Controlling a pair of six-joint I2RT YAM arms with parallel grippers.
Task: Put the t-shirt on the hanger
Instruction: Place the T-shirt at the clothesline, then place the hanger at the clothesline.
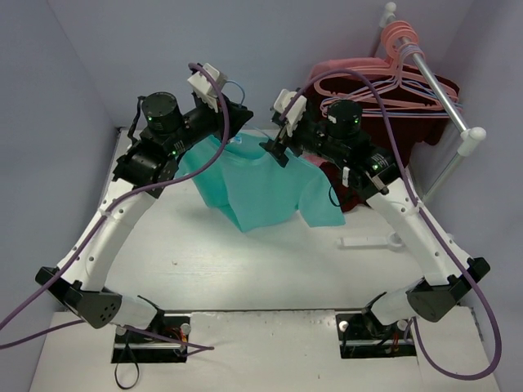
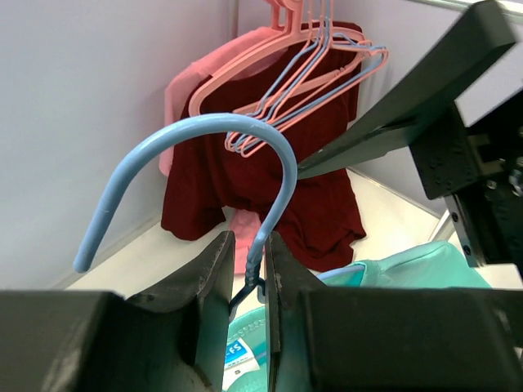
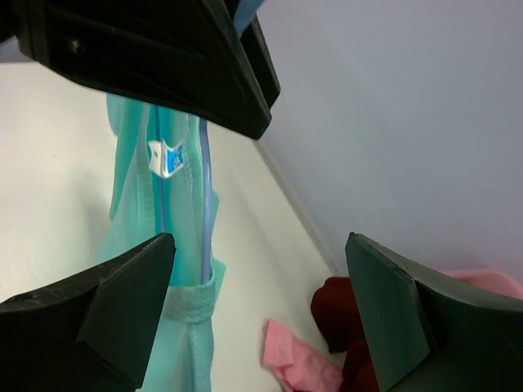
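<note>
The hanger (image 2: 204,122) is thin, light-blue wire. In the left wrist view its curved hook arches across the middle of the frame, open end dropping toward the left edge, and its neck stands upright, pinched between the fingers of the left gripper (image 2: 249,245). Below it hangs the t-shirt (image 1: 261,188), plain teal and soft, in the upper middle of the top view. It drapes in loose folds with a sleeve spread to the right, and a white-and-blue label shows at the collar. In the right wrist view, one hanger arm runs down among the shirt's folds beside the ribbed collar hem.
</note>
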